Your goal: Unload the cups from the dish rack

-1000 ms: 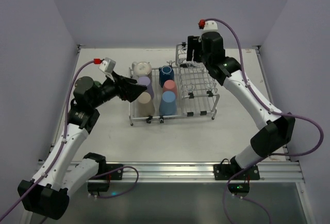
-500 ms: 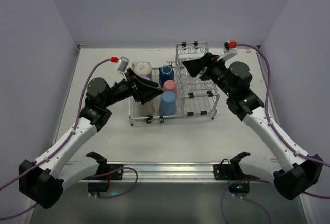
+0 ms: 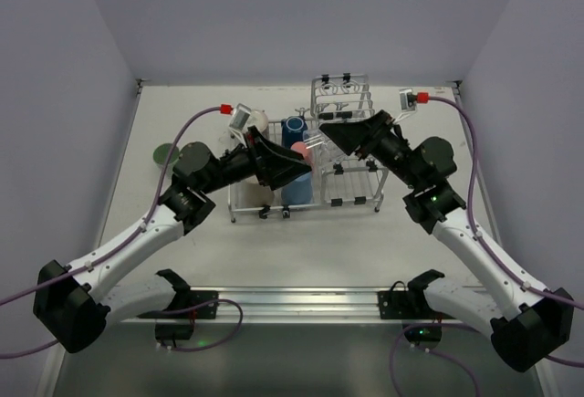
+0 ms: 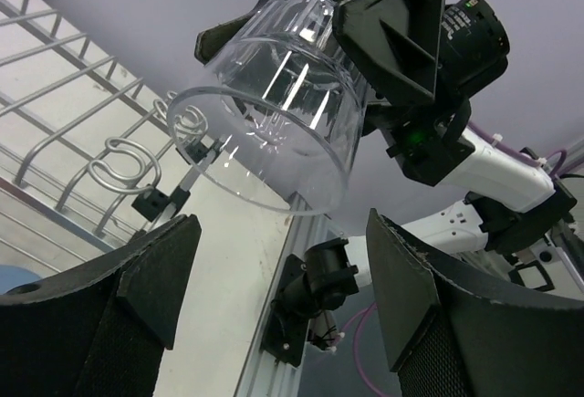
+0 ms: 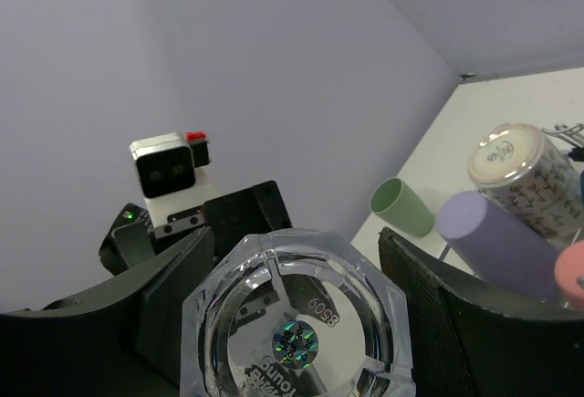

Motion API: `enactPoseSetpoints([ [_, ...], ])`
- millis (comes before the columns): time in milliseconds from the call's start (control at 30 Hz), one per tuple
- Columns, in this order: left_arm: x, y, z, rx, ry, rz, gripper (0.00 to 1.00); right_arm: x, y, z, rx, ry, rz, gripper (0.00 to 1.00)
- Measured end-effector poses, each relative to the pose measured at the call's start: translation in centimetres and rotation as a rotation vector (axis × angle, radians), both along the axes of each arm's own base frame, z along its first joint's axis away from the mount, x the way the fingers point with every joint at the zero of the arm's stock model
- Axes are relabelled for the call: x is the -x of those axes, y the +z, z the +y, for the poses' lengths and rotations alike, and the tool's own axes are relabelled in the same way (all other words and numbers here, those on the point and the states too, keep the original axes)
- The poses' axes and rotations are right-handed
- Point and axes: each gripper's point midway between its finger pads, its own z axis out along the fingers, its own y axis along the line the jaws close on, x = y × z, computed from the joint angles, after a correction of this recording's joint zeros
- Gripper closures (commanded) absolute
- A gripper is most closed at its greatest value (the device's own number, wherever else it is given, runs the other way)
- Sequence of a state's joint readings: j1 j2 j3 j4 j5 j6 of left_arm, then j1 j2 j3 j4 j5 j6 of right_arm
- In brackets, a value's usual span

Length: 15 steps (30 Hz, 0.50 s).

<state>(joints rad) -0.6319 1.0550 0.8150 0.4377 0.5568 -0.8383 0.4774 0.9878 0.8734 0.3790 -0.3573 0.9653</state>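
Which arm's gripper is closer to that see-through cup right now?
Right. The right gripper is shut on the clear cup. The left gripper sits open just short of the cup's rim, not touching it.

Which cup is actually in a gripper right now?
The clear cup, held by its base in the right gripper above the dish rack. It is the only transparent one, and no other cup is lifted.
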Motion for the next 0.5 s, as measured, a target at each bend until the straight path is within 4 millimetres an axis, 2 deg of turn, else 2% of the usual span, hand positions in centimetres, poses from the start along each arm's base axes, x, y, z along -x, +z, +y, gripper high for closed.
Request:
enactPoseSetpoints([
  [200,0.3,-1.0,-2.2,-0.003,-0.045,0.036,0.27,0.0,-1.3,0.9,-0.040,0.055,0.043,0.65],
  [367,0.7,0.0,-3.0,0.029,-0.057,0.023,0.32,-0.2,-2.5,1.6,-0.055,0.091,0.087,0.65],
  [467,0.7,0.9,-3.1,0.055,-0.055,0.003,0.41,0.0,-2.9,1.8,-0.060,0.107,0.098,0.65],
  [500,0.7,1.2,-3.1,0.063,-0.052,-0.003,0.48,0.1,-3.0,1.9,-0.064,0.111,0.097,0.65],
])
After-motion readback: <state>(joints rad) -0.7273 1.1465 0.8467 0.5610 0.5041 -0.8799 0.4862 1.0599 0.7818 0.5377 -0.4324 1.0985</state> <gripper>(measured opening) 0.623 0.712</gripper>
